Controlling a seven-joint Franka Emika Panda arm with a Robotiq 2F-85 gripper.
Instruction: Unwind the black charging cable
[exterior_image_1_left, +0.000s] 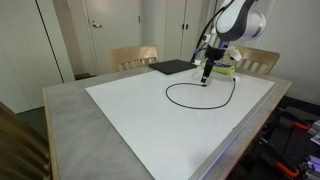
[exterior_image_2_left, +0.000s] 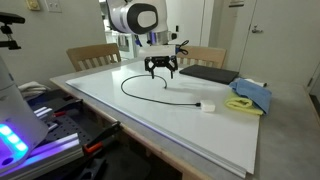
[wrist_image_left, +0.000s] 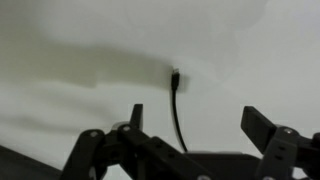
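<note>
Room with white doors; table carries white board (exterior_image_1_left: 130, 110). Gripper (wrist_image_left: 193, 112) hovers low over board, jaws spread wide, gripping nothing. Black charging cable (wrist_image_left: 178, 110) runs between jaws, nearer one finger. Its plug end (wrist_image_left: 175, 75) lies just ahead of jaws, likely lined up for pinch and pull. Cord thin, matte, limp, lying in loose open loop. Black pad (exterior_image_2_left: 210, 73) sits beyond jaws, apart from the cord.
</note>
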